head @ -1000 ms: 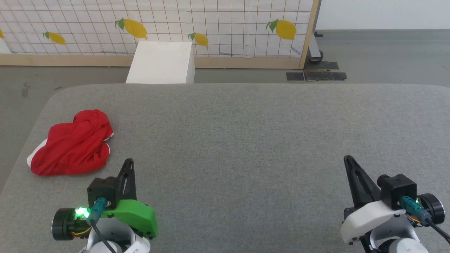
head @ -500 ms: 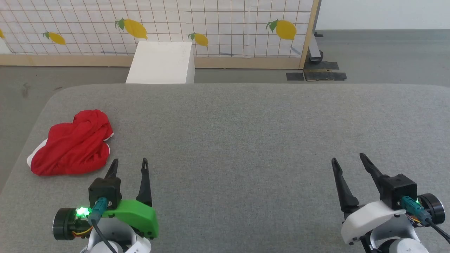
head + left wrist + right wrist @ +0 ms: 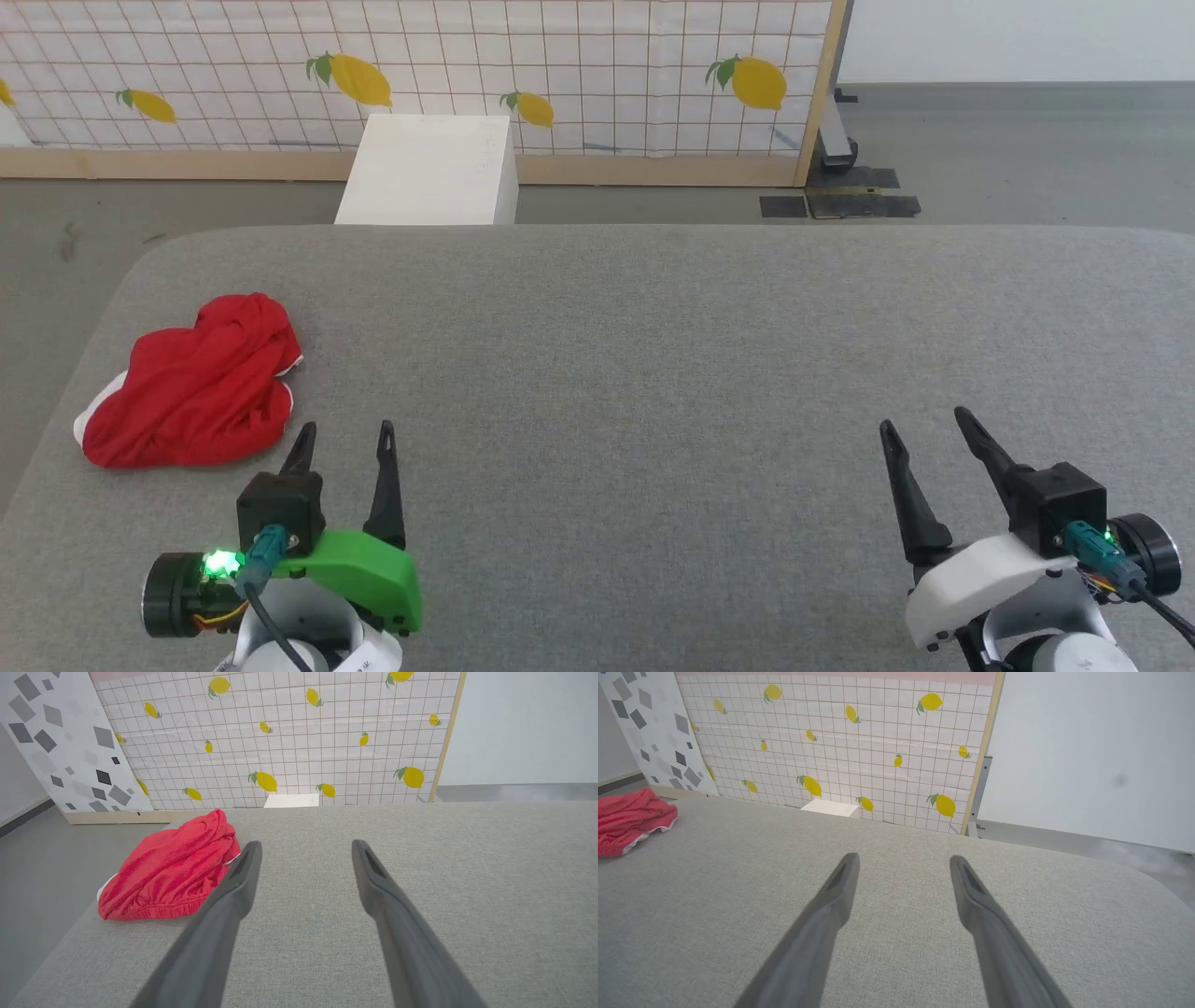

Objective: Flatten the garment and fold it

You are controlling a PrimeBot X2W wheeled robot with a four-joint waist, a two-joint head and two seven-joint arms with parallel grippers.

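The crumpled bright red soft-fabric shorts (image 3: pixel 187 383) lie in a loose heap at the left of the wide grey fabric-covered table (image 3: pixel 653 355), close to its left edge and about midway between near and far. The cloth is bunched into thick folds, with a twisted lump at the far end and a broader, flatter lobe towards the near left. Slivers of white trim peep out at the left tip and along the right side. From the left wrist view a gathered elastic band runs along the near edge of the heap.

Beyond the far edge of the table a plain white box-shaped block (image 3: pixel 429 168) stands on the grey floor (image 3: pixel 1027 149), against a white gridded panel printed with yellow lemons (image 3: pixel 607 65); whether the block holds anything I cannot tell.

The left gripper (image 3: pixel 346 427), on a green-shelled wrist, sits at the near left with its two long dark fingers spread apart and nothing between them; its tips are near the heap's near-right side, apart from it. The right gripper (image 3: pixel 923 419), on a white-shelled wrist, sits at the near right, fingers likewise spread and holding nothing, well apart from the shorts.
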